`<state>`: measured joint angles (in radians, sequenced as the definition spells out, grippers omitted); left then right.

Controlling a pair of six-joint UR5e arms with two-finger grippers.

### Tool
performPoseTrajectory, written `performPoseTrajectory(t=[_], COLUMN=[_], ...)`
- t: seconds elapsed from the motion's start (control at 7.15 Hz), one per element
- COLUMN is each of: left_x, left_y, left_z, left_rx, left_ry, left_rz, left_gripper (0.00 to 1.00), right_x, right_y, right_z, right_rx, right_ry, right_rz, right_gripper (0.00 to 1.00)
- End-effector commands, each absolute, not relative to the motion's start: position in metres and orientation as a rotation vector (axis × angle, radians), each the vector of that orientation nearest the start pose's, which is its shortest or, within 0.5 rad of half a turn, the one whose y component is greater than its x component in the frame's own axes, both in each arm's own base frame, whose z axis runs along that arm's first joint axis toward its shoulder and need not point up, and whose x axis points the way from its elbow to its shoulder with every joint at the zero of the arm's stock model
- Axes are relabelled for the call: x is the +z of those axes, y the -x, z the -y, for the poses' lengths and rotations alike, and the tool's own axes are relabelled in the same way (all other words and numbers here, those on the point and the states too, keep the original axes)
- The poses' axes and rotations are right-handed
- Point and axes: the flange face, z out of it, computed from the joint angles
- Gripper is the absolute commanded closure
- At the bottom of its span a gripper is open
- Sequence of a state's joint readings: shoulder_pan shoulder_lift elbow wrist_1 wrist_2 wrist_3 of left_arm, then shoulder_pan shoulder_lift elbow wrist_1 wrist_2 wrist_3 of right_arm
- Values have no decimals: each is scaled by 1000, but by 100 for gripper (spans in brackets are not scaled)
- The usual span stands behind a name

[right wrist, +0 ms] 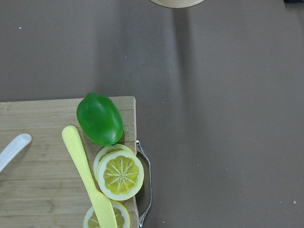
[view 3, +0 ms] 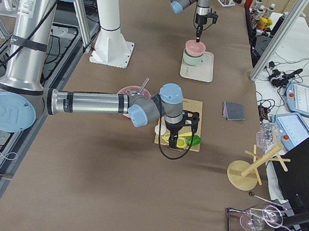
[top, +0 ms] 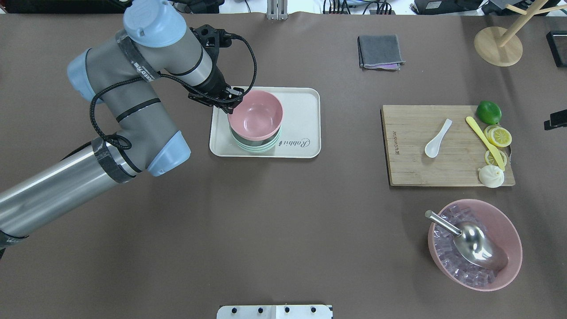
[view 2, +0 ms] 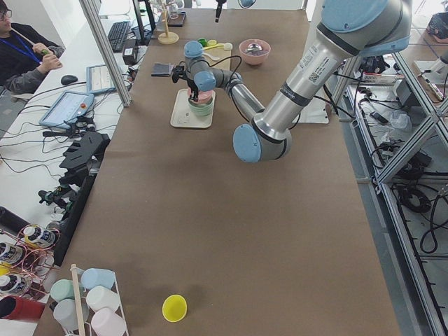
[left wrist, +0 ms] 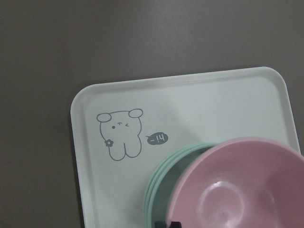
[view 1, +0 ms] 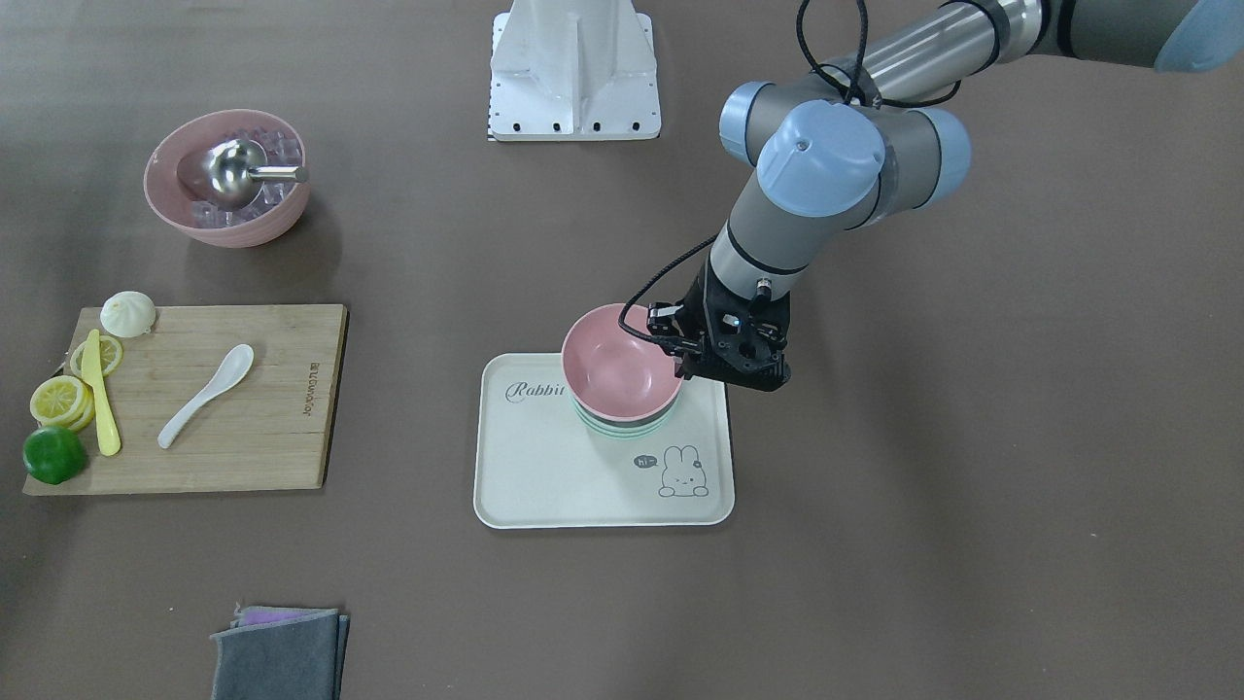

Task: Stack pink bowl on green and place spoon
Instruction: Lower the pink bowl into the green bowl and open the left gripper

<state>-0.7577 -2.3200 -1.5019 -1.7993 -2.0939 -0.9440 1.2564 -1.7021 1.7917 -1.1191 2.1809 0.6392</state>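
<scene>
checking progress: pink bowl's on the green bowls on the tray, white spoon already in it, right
No: overhead exterior shows the white spoon on the cutting board, not in the pink bowl, which the left gripper still holds above the green bowls on the tray.

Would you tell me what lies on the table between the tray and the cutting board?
Nothing: the overhead view shows only bare table between the tray and the cutting board.

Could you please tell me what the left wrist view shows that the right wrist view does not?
Only the left wrist view shows the pink bowl held above the green bowls on the rabbit tray. Only the right shows the cutting board with the lime, yellow knife, lemon slices and one end of the spoon. Both share the brown table.
</scene>
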Motion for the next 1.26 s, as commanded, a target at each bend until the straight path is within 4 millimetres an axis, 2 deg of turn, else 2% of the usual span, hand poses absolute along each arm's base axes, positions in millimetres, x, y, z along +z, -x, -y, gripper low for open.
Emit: performPoseTrajectory(t=[0.0, 0.42, 1.12], left_x=[206, 207, 219], left_y=[-481, -483, -490], left_z=[550, 550, 559], left_rx=[126, 129, 124], left_ry=[-195, -194, -218], left_rz=[-976, -975, -977], left_gripper=[100, 100, 100], right_x=[568, 568, 568], right_y=[70, 70, 70], right_z=[463, 462, 462], right_rx=[142, 142, 142], right_ry=[-192, -192, -192], right_rz=[769, 767, 767], right_gripper=[0, 0, 0])
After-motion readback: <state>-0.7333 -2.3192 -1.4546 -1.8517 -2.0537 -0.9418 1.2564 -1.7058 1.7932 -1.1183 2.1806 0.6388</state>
